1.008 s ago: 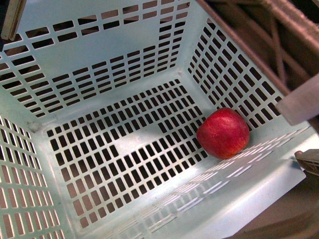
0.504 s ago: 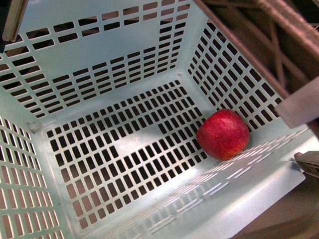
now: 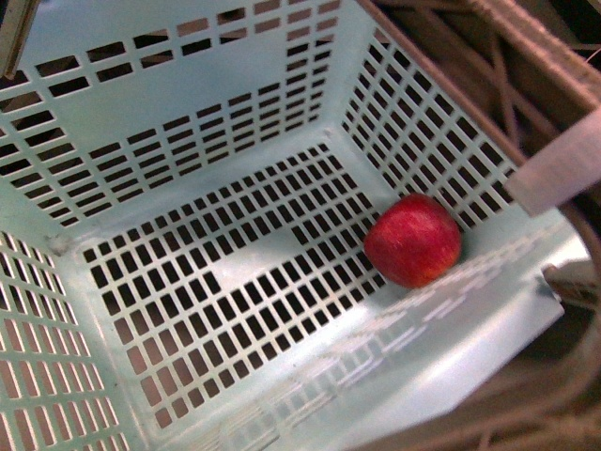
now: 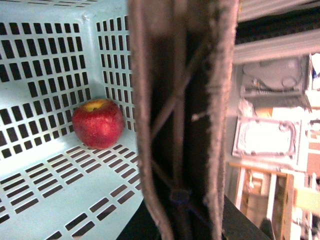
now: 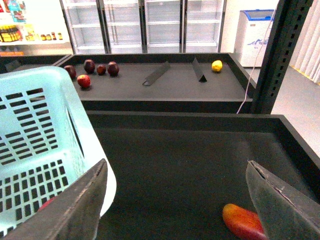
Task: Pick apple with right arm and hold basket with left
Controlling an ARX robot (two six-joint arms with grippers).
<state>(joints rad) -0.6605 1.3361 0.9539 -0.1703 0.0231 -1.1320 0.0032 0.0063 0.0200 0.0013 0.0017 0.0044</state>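
Observation:
The apple (image 3: 413, 240), red and glossy, lies on the slotted floor of the pale turquoise basket (image 3: 188, 75), against its right wall. It also shows in the left wrist view (image 4: 98, 123), in the basket's (image 4: 45, 60) corner. My left gripper (image 4: 180, 60) is shut on the basket's brown handle, which shows beside the apple. The handle, with a white band (image 3: 554, 174), shows at the basket's right rim. My right gripper (image 5: 177, 200) is open and empty over a dark tray, outside the basket (image 5: 35, 115).
An orange-red fruit (image 5: 242, 220) lies on the dark tray (image 5: 180, 160) near one right finger. A farther shelf holds dark red fruits (image 5: 90, 65), a red fruit (image 5: 83, 80), a yellow fruit (image 5: 216, 65) and two dividers (image 5: 156, 74). A black post (image 5: 280, 50) stands beside it.
The basket and the apple in it have shifted slightly up and left in the front view, and the picture is blurred now. The apple stays against the right wall.

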